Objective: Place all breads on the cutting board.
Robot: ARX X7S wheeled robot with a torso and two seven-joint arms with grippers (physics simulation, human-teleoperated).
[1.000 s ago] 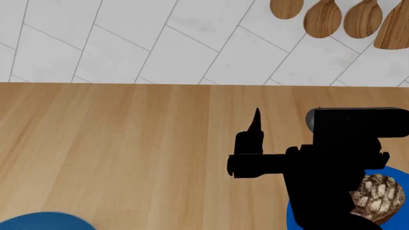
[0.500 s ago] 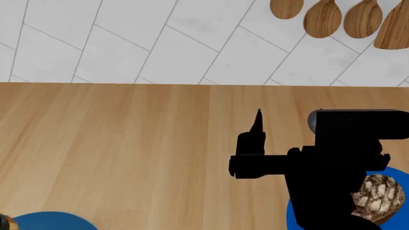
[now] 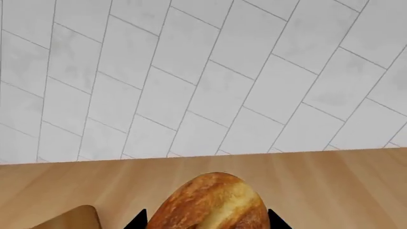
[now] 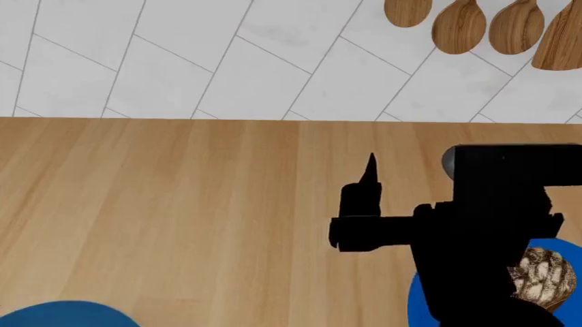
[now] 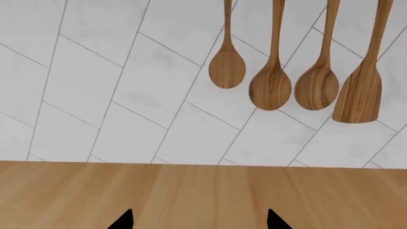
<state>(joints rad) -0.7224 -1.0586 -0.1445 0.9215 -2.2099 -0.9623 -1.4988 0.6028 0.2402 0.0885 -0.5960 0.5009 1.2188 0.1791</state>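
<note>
In the left wrist view the golden-brown glazed bun (image 3: 213, 204) fills the space between my left gripper's (image 3: 207, 222) two black tips, which press on its sides; it hangs above the countertop. A rounded corner of the tan cutting board (image 3: 68, 220) shows beside it. The left gripper is out of the head view. The dark crusty loaf (image 4: 544, 276) lies on a blue plate (image 4: 419, 301) at the right, half hidden behind my right arm. My right gripper (image 4: 369, 178) is open and empty above bare countertop, its tips wide apart in the right wrist view (image 5: 198, 222).
A second blue plate (image 4: 64, 315) shows at the head view's lower left edge. Several wooden spoons (image 4: 459, 27) hang on the white tiled wall behind the counter, and they also show in the right wrist view (image 5: 270, 86).
My right arm has shifted slightly right and up, covering more of the loaf. A small brown bit at the head view's lower left edge half a second ago is gone.
</note>
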